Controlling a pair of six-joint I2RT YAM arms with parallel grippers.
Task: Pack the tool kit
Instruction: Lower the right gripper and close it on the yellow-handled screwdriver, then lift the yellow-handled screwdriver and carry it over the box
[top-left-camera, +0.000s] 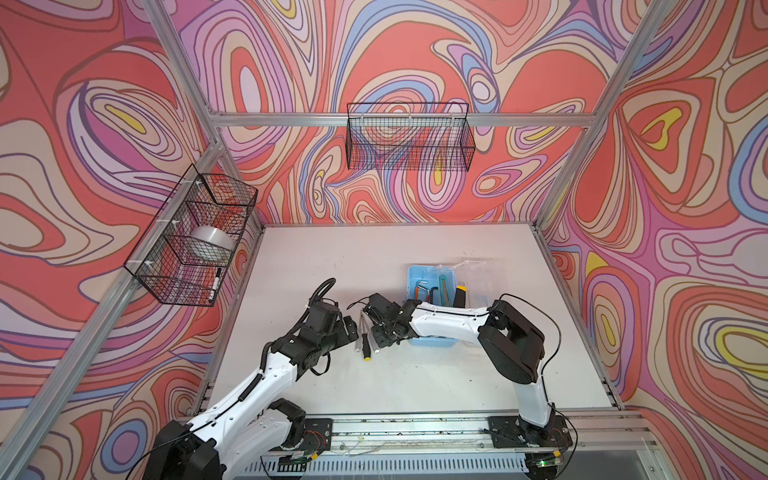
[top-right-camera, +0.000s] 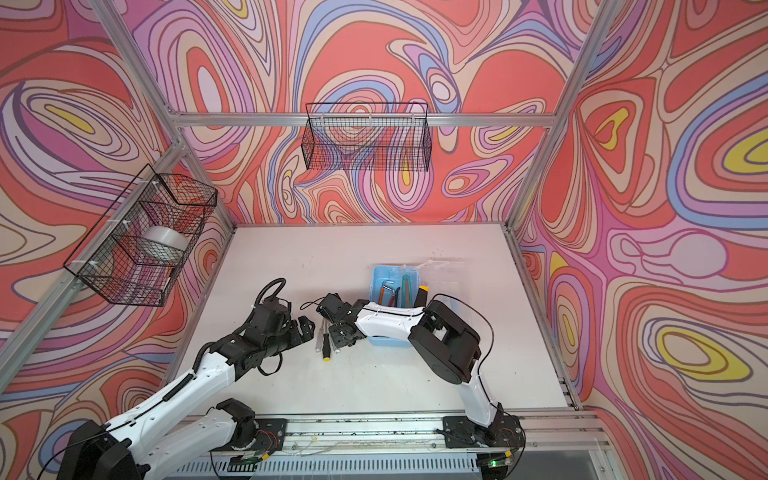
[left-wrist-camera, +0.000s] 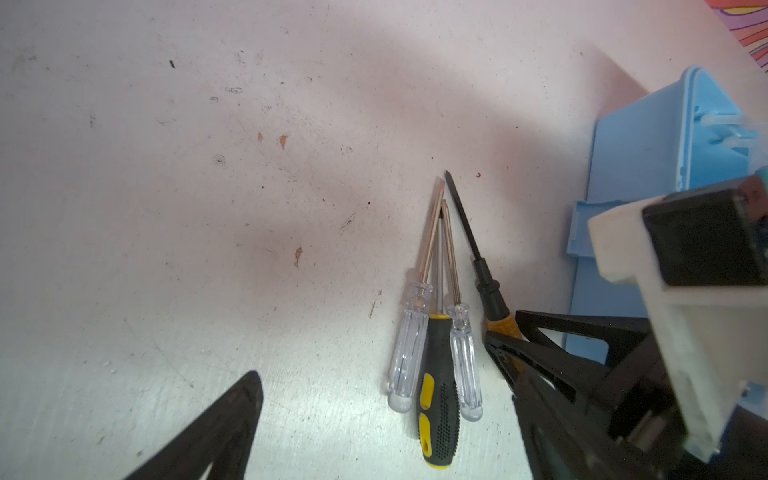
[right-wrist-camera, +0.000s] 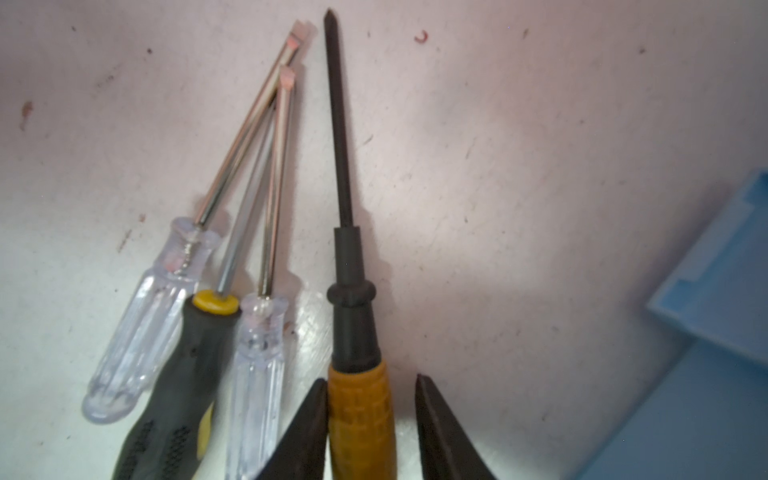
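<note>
**Screwdriver straddled beside open case**

I find the tool kit (top-left-camera: 413, 282), a smooth light-blue base with its clear lid (top-left-camera: 484, 276) open, right of centre. The left gripper (top-left-camera: 352, 329) hangs spread and empty. The right gripper (right-wrist-camera: 370, 379) flanks the ribbed orange-handled screwdriver (right-wrist-camera: 352, 328), one finger (right-wrist-camera: 307, 415) touching, unclenched. Clear-handled screwdrivers (left-wrist-camera: 409, 357) lie alongside.

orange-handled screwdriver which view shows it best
Right wrist view: the orange-handled screwdriver fills the frame, tip to grip, between the fingers of the right gripper. Left wrist view: smaller, handle partly hidden. Both top views: the gripper mostly covers it.
</note>
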